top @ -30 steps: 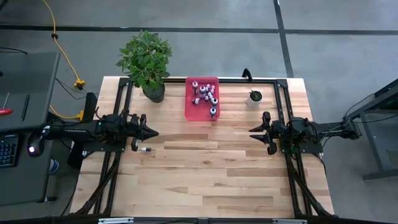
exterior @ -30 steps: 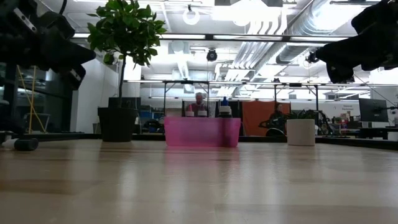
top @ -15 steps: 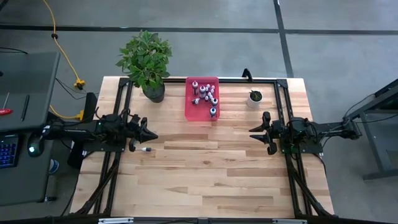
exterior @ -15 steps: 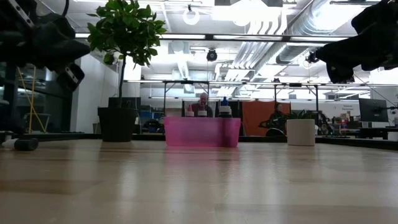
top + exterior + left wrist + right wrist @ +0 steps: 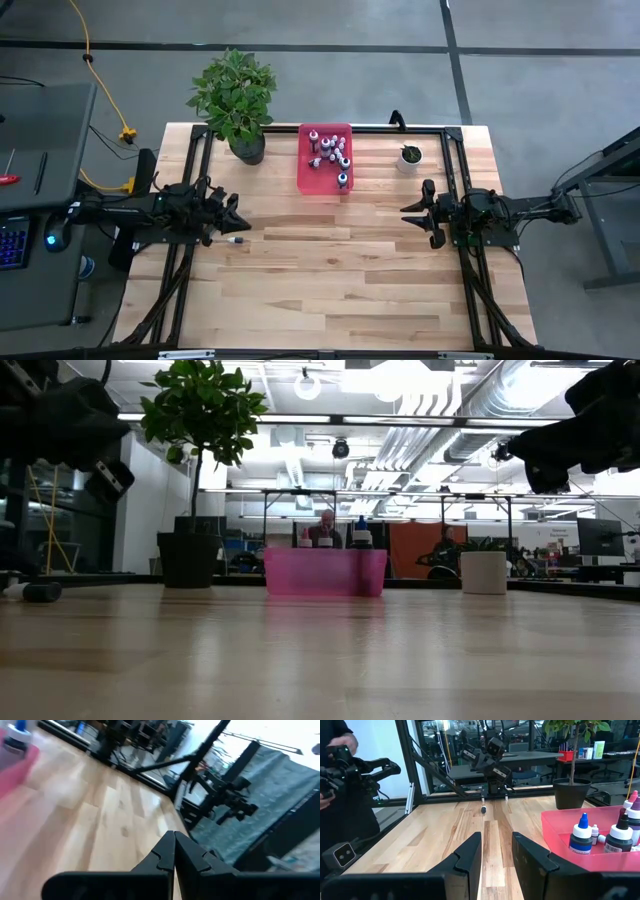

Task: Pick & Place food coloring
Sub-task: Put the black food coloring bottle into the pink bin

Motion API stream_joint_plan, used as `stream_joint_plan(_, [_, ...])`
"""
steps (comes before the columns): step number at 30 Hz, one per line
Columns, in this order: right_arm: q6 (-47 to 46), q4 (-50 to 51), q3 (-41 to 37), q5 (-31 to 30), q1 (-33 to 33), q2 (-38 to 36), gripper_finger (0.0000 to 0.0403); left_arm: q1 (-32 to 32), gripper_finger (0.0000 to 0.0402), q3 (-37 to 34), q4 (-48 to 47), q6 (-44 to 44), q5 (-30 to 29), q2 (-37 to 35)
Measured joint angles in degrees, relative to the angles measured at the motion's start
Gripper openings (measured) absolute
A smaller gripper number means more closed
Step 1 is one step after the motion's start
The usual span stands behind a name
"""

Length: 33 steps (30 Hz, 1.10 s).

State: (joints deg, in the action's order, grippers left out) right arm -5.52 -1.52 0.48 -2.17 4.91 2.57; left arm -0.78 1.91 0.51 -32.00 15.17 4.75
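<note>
Several small food coloring bottles stand or lie in a pink tray at the table's far middle; they also show in the right wrist view. One small dark bottle with a white cap lies on its side on the table, just near-side of my left gripper; it also shows in the low view. My left gripper is shut and empty, above the table at its left. My right gripper is open and empty at the right, pointing toward the left.
A large potted plant stands at the far left and a small white pot with a green plant at the far right. A person's hand and arm show beyond the table's edge in the right wrist view. Bare wood lies between the arms.
My left gripper has swung toward the near side at about the same height, its tips now nearer the lying bottle as seen from above, which stays where it was on the table.
</note>
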Motion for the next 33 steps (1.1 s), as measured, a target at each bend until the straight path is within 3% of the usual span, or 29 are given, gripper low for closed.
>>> stream_joint_plan(12, [0.0, 0.0, 0.0, 0.0, 0.0, 0.0, 0.0098, 0.0, 0.0000, 1.8, 0.6, 0.6, 1.8, 0.0])
stream_joint_plan(20, [0.0, 0.0, 0.0, 0.0, 0.0, 0.0, 0.0099, 0.0, 0.0000, 1.9, 0.2, 0.3, -3.3, 0.0])
stream_joint_plan(33, [0.0, 0.0, 0.0, 0.0, 0.0, 0.0, 0.0099, 0.0, 0.0000, 1.9, -1.5, 0.3, -3.4, 0.0])
